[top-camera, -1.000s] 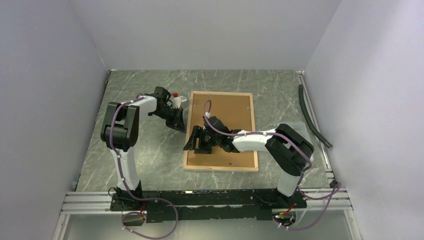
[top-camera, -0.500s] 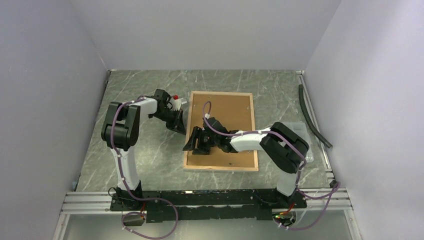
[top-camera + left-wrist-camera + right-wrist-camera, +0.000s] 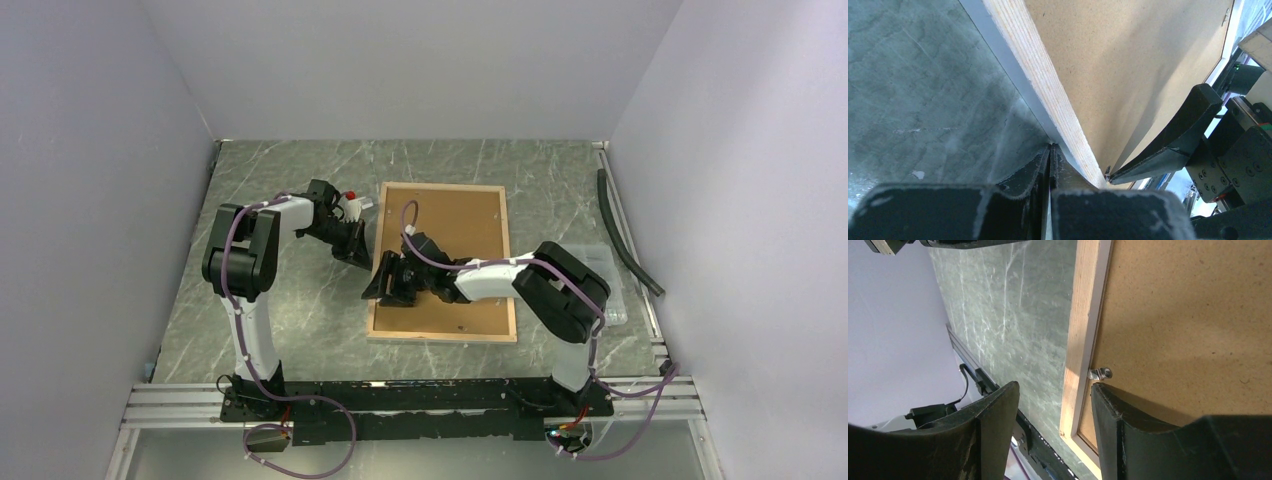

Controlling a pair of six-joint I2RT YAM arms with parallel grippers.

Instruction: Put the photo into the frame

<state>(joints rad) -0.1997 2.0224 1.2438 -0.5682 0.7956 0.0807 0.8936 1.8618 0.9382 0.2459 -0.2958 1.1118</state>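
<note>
Two grippers were found at the left rail of the back-up frame. Left gripper was shut at its outer edge; right gripper was spread astride it by the metal clip. Photo was not seen. Slow clip turning, rail braced, was judged best.

No text, label, brand, number or sign can be read anywhere here.

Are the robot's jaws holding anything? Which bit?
Nothing is held. The right gripper has its jaws open astride the left rail of the frame; the left gripper is shut, empty, at that rail's outer edge.
</note>
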